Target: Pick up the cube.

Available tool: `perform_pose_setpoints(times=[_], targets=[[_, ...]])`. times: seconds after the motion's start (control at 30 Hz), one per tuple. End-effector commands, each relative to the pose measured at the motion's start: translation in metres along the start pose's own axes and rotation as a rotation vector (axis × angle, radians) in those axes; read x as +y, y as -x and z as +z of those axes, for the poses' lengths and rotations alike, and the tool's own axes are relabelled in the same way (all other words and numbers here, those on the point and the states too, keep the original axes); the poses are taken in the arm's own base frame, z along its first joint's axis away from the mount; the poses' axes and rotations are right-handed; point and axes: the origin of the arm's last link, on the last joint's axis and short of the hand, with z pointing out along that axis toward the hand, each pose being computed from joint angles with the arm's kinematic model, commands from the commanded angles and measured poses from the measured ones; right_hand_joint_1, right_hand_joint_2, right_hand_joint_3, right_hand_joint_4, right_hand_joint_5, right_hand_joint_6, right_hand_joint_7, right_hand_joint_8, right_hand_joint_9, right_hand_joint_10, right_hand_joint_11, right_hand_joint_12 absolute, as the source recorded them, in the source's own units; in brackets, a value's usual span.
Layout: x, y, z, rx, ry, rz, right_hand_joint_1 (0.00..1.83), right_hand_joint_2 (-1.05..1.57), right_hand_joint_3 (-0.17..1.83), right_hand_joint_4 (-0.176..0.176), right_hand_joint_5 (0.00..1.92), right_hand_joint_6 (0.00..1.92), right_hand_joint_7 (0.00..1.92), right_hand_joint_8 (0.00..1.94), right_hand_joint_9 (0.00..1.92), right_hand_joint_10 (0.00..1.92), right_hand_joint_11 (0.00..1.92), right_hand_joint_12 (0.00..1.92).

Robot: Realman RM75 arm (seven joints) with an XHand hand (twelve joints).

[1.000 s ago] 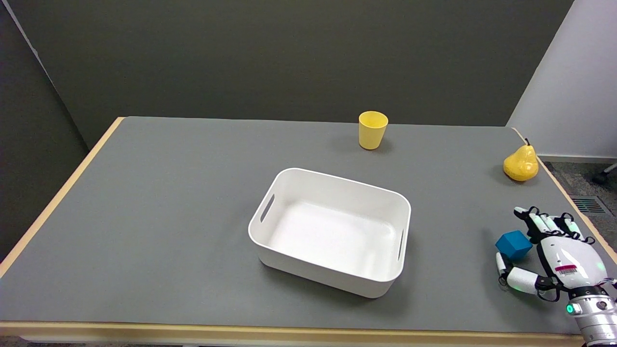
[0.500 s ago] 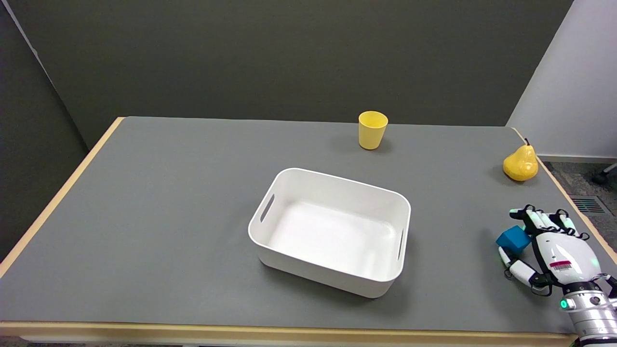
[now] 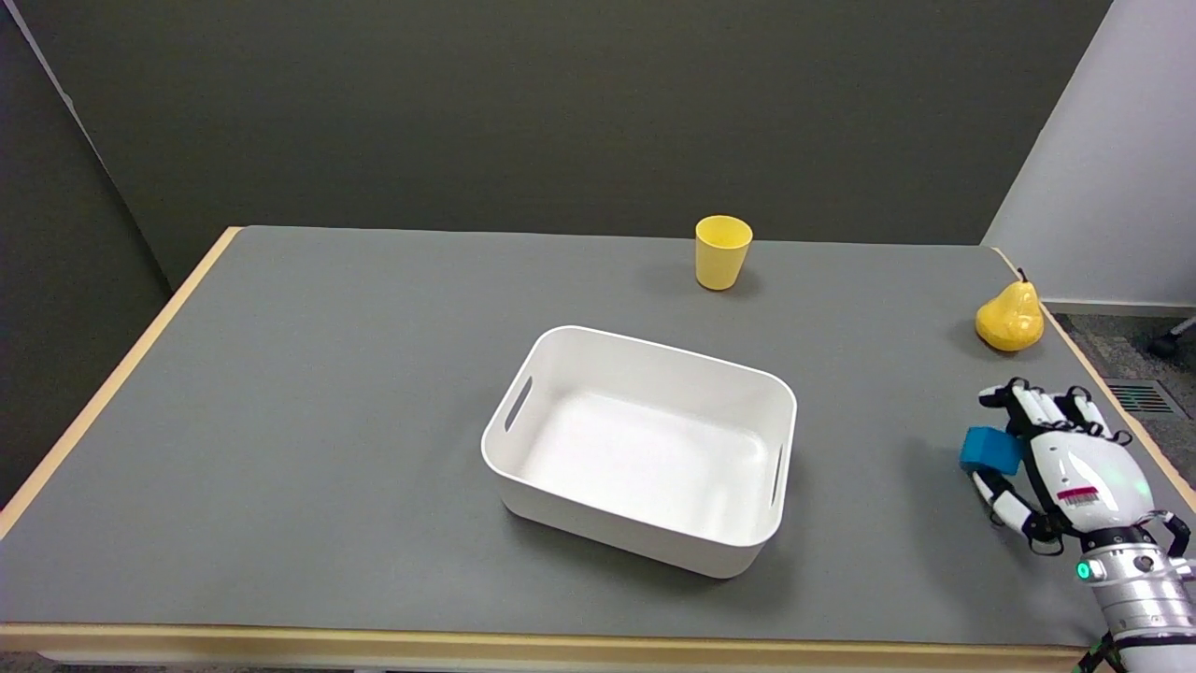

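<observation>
Blue cube (image 3: 991,451) sits tilted in the right hand's (image 3: 1065,463) grip, pinched between thumb below and fingers above, near the table's (image 3: 327,421) right edge, toward its near right corner

A grey tabletop (image 3: 327,393) with pale wooden edging carries a white rectangular plastic bin (image 3: 645,449), a yellow plastic cup (image 3: 722,252) and a yellow pear (image 3: 1010,318).
</observation>
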Motion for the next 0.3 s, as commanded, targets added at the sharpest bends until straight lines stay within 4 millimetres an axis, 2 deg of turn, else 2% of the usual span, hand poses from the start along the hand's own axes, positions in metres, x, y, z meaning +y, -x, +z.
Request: perform_pose_setpoints(times=[0.03,0.1,0.3], targets=[[-0.058,-0.067,0.035,0.270,-0.263,0.100,1.43,1.25,0.26,-0.038,0.17,0.93,0.29,1.94,0.60,1.71,0.03,1.03],[-0.079,-0.082,0.040,0.324,-0.353,0.129,1.43,1.26,0.24,-0.043,0.18,0.91,0.28,1.94,0.59,1.71,0.05,0.99],[-0.124,-0.110,0.044,0.429,-0.540,0.168,1.42,1.27,0.23,-0.045,0.18,0.91,0.27,1.94,0.59,1.72,0.07,1.01]])
